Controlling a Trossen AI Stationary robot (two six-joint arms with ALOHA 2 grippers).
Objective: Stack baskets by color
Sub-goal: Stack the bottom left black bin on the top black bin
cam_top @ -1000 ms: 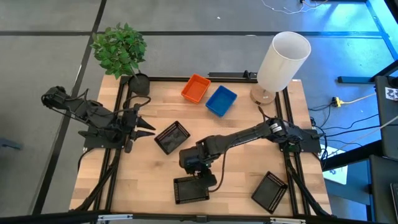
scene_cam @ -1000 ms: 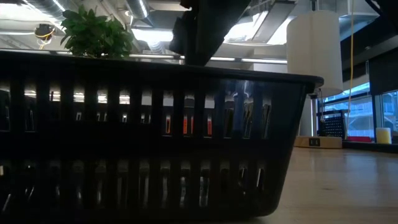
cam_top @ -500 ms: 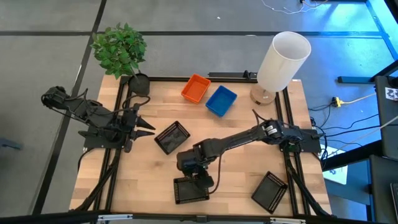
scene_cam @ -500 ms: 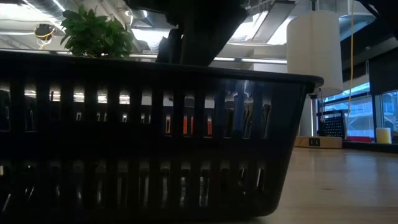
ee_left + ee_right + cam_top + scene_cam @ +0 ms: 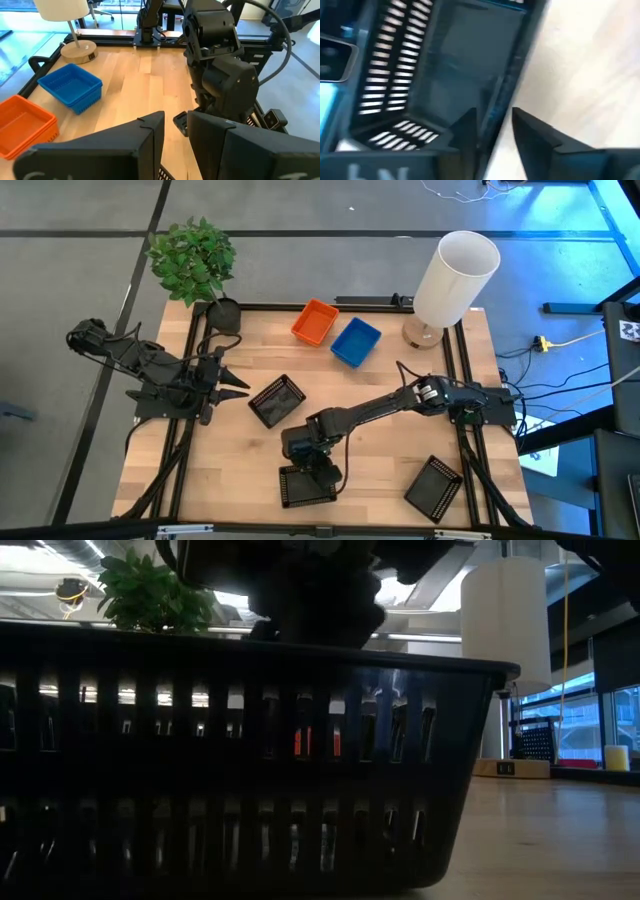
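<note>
Three black baskets rest on their bottoms on the wooden table: one at centre left [image 5: 277, 400], one at the near edge [image 5: 303, 488] that fills the low view [image 5: 230, 760], and one at the near right [image 5: 433, 487]. An orange basket [image 5: 315, 322] and a blue basket [image 5: 355, 341] sit at the far side. My right gripper [image 5: 320, 472] points steeply down, open, over the near black basket; its fingers stand on either side of that basket's wall [image 5: 497, 107]. My left gripper [image 5: 238, 385] waits open at the table's left, holding nothing. My right gripper has come from above onto the near black basket's far-right rim [image 5: 495, 117], one finger [image 5: 465, 132] inside and one [image 5: 540, 137] outside. The picture is blurred, so I cannot tell whether either finger touches the wall. The basket sits flat on the table.
A tall white cylinder [image 5: 455, 275] on a round base stands at the far right corner, and a green potted plant [image 5: 192, 260] at the far left. Bare wood lies between the near black basket and the near-right one.
My right gripper has sunk and moved toward the table's near left, coming down onto the near black basket's rim. The baskets have stayed where they were.
</note>
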